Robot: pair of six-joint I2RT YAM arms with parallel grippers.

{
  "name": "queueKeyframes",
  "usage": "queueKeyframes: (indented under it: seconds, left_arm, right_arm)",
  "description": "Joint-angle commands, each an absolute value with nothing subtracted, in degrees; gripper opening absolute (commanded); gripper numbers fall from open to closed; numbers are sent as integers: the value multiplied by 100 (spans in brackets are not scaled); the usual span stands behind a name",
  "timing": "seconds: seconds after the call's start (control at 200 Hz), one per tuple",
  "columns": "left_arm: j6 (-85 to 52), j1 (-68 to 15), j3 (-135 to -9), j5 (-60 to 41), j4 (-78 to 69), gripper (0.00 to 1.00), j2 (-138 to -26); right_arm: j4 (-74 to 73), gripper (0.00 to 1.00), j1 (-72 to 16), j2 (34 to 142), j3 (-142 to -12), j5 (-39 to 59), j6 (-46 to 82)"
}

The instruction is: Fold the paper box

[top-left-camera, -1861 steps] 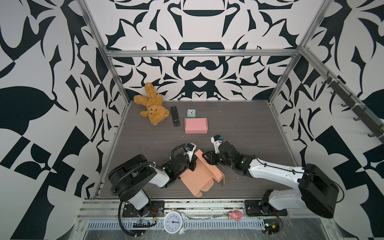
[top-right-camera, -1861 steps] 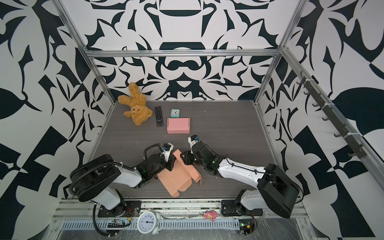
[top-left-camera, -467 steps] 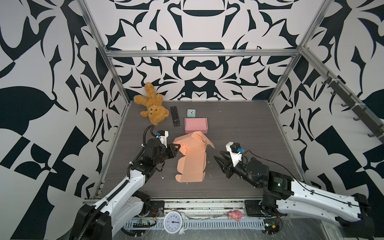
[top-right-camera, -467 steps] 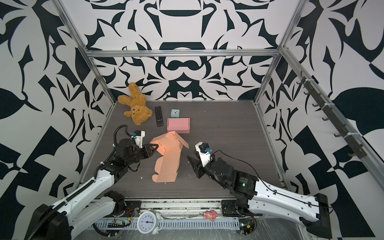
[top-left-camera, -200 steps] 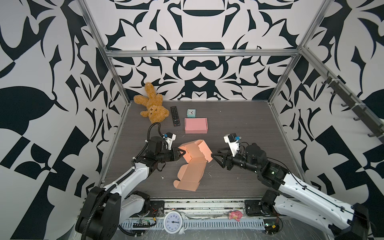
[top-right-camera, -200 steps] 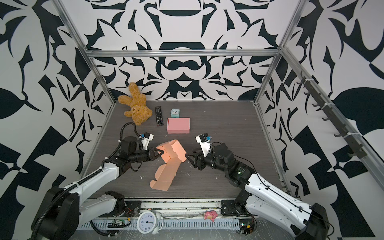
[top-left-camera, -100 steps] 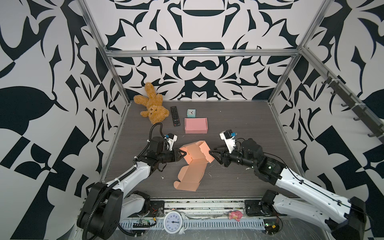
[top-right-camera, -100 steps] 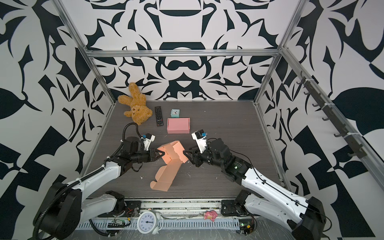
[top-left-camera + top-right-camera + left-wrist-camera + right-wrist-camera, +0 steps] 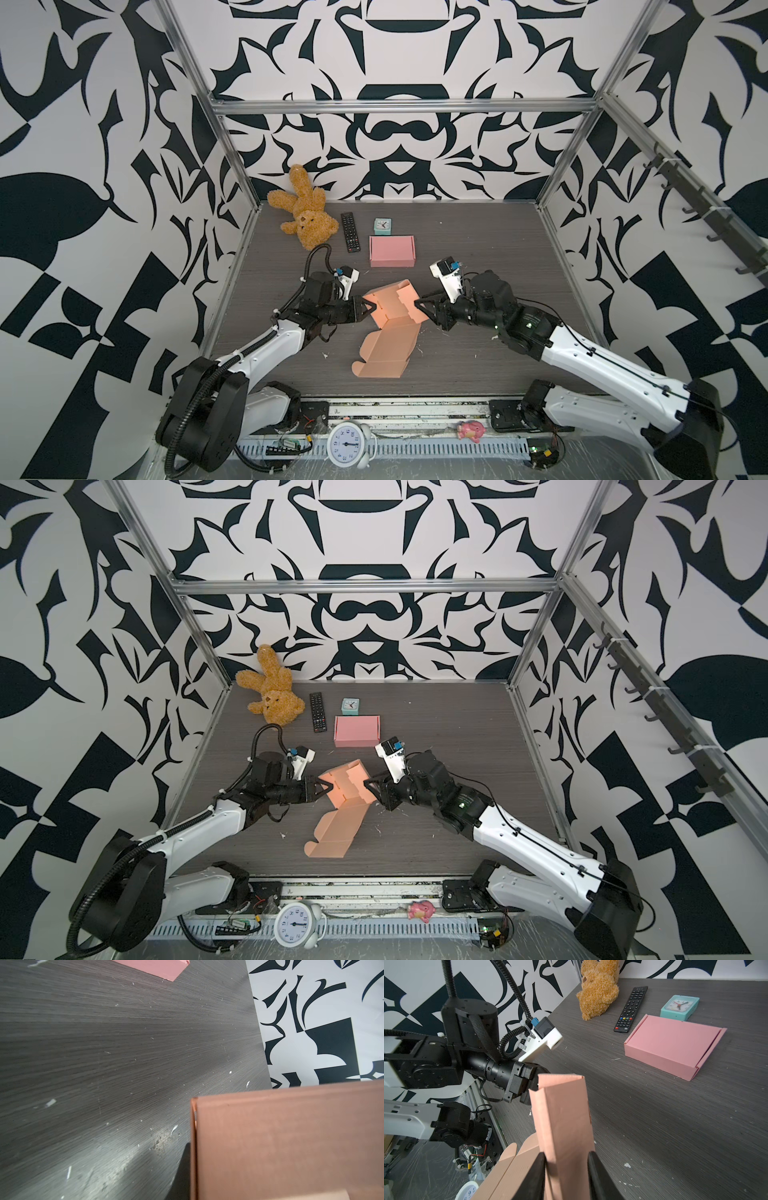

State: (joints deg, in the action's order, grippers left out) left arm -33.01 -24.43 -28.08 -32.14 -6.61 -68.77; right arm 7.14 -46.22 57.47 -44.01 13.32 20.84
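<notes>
The paper box (image 9: 386, 336) sits on the bench (image 9: 490, 249), its far end raised between both hands. The left hand (image 9: 370, 311) is clenched on the box's left wall. The right hand (image 9: 421, 309) straddles the right wall, but I cannot tell whether it pinches.

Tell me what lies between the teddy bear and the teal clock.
The black remote control lies between the teddy bear and the teal clock, seen in both top views.
</notes>
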Motion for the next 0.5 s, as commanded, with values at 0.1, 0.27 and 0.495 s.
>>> queueKeyframes:
  seconds: [0.1, 0.27, 0.495]
  left_arm:
    - [-3295, -2538, -2975, -3132, -744, 7, -6969]
    - [-3371, -2540, -2980, -3025, -721, 7, -7064]
    - [-3384, -2540, -2953, -2728, -643, 7, -7066]
  right_arm:
    - [941, 30, -4759, 5928, -4830, 875, 1986]
    - [1395, 29, -5254, 6269, -5216, 15, 1803]
    - [2046, 28, -5771, 6770, -5780, -1032, 1785]
